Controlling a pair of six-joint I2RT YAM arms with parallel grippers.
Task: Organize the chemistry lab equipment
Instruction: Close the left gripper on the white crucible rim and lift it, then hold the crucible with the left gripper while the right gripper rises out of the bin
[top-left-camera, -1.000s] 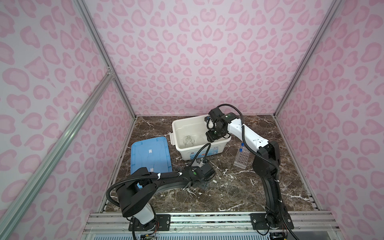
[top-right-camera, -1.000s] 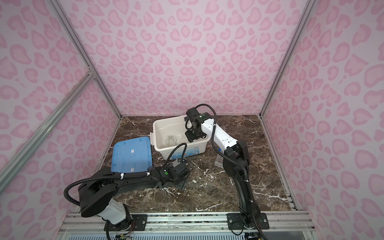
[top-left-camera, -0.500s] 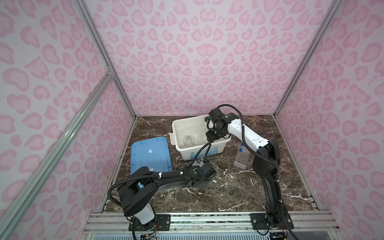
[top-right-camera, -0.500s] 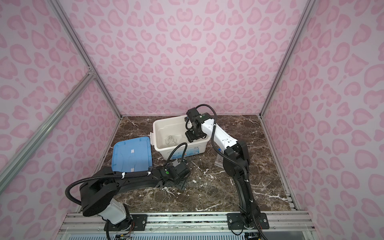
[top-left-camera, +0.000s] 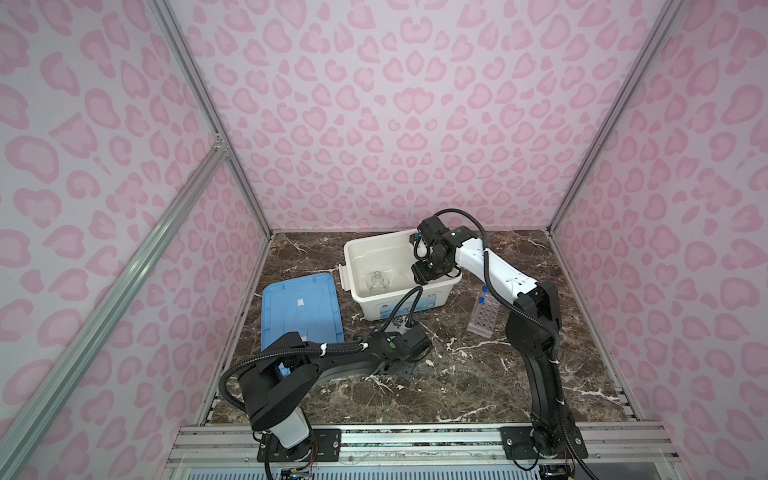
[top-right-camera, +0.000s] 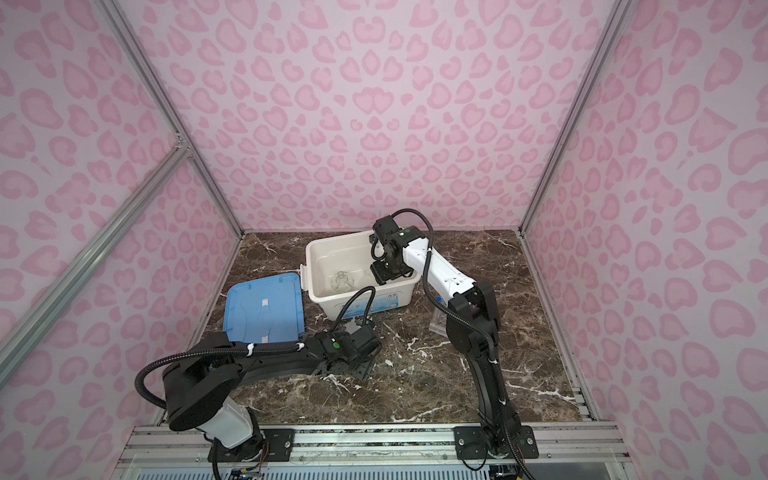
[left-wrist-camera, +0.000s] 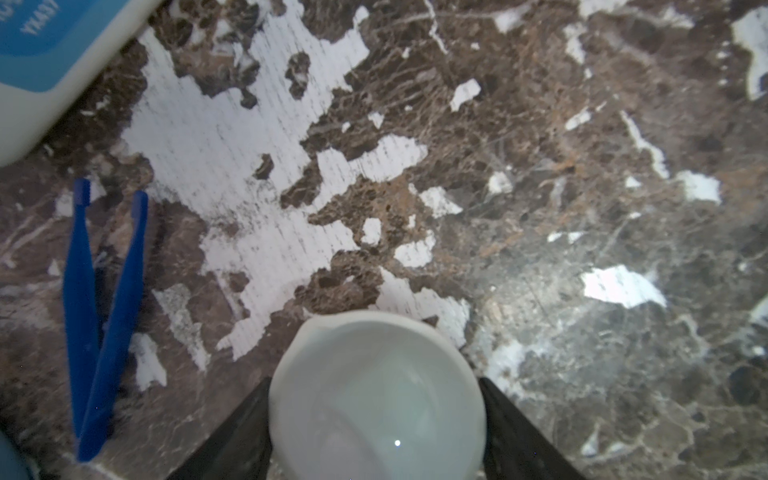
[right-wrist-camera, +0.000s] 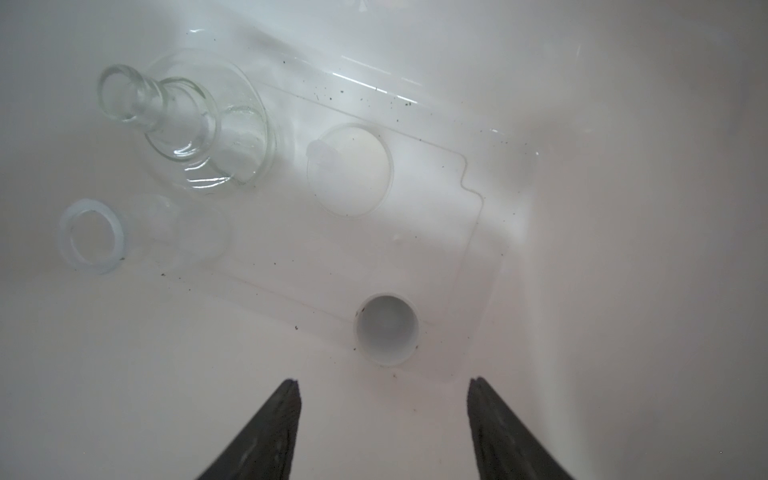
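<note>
In the left wrist view a small white bowl (left-wrist-camera: 376, 407) stands on the marble between the fingers of my left gripper (left-wrist-camera: 374, 380), which touch its two sides. Dark blue tweezers (left-wrist-camera: 108, 316) lie beside it. My right gripper (right-wrist-camera: 383, 381) hangs open and empty inside the white bin (top-left-camera: 353, 266). On the bin floor are a clear glass flask (right-wrist-camera: 187, 124), a second clear beaker (right-wrist-camera: 91, 237), a white bowl (right-wrist-camera: 349, 170) and a small white cup (right-wrist-camera: 386, 330). In a top view the clear holed rack (top-left-camera: 484, 316) holds blue-capped test tubes (top-left-camera: 482, 298) at the right.
The flat blue lid (top-left-camera: 301, 309) lies on the marble left of the bin. A corner of the bin (left-wrist-camera: 50, 83) is close to the tweezers. Pink patterned walls close in the table on three sides.
My left gripper's jaws have narrowed onto the white bowl. The left arm has shifted only slightly and the right arm has stayed still over the bin.
</note>
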